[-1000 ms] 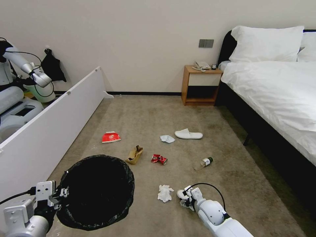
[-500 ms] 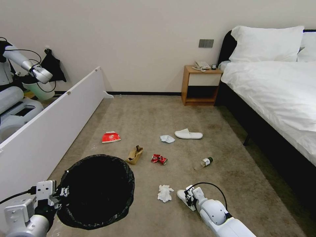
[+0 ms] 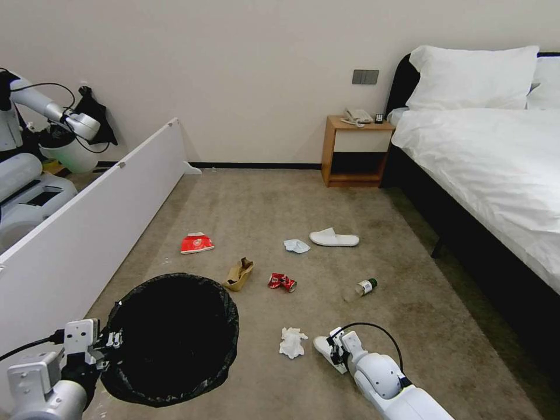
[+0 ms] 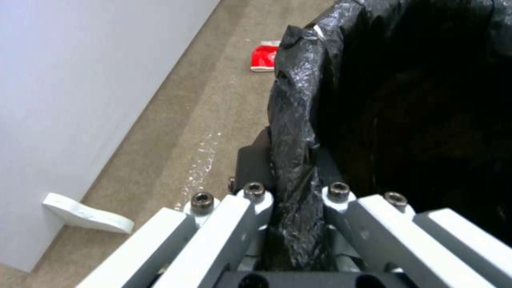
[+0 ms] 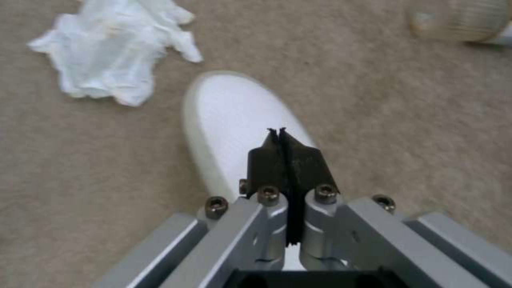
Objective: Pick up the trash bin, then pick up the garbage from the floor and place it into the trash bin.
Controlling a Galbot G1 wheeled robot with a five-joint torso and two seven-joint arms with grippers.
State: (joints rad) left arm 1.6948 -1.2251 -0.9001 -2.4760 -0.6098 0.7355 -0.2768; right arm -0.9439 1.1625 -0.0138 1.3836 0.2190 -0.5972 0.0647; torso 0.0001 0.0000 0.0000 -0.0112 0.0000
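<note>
Beige carpet (image 3: 350,198) runs from the white bed (image 3: 496,157) and wooden nightstand (image 3: 356,151) down to a long white panel (image 3: 87,233) leaning along the robot's left.

Biggest of the task's things is the trash bin (image 3: 169,338), its black liner folded over the rim. The left gripper (image 3: 111,340) has its fingers clamped tight on that rim, liner pinched between them, the bin's mouth opening just beyond it.

Over on the other side, the right gripper (image 3: 333,349) sits low over a white slipper (image 3: 322,348), its dark pads (image 5: 267,160) pressed together with nothing between them, tips above the slipper's top. Just beside it, toward the bin, lies a crumpled white tissue (image 3: 291,342).

Farther out ahead of that claw: a second slipper (image 3: 333,238), a brown paper bag (image 3: 238,274), a red-white packet (image 3: 196,242), a crushed red can (image 3: 282,282), a small bottle (image 3: 360,289), and a pale-blue tissue (image 3: 296,245).
</note>
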